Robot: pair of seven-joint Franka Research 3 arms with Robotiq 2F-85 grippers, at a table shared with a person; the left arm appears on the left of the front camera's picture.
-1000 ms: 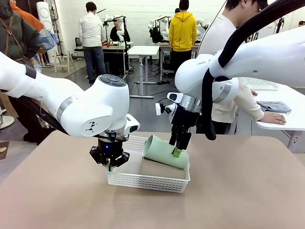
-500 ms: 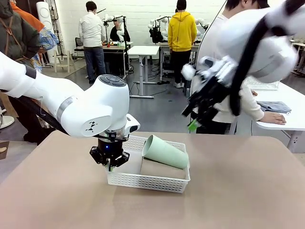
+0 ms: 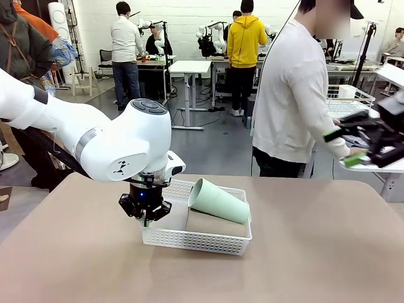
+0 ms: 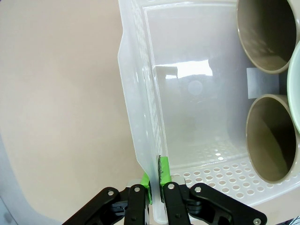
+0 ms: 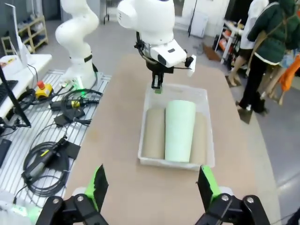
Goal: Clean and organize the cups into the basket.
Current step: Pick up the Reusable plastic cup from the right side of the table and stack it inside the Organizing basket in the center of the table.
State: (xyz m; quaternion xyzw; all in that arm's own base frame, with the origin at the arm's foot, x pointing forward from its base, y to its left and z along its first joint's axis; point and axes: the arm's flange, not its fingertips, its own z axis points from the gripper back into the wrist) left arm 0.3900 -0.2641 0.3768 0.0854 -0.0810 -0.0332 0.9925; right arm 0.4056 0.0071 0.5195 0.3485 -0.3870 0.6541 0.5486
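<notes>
The white mesh basket sits mid-table. The mint green cup lies slanted in it, resting on top of a tan cup. My left gripper is shut on the basket's left wall. In the left wrist view its fingertips pinch the thin wall, with two tan cup mouths beyond. My right gripper hangs open, high at the far right. From above, my right gripper looks down on the basket, where the mint cup lies between tan cups.
A person in a white top stands at the table's far edge, turned toward a side table with a white wire basket. Brown tabletop spreads right of the basket. Cables and a grating lie beside the table.
My right gripper has let go of the mint cup, risen and swung far to the right. The cup stays slanted in the basket. The left arm has not moved.
</notes>
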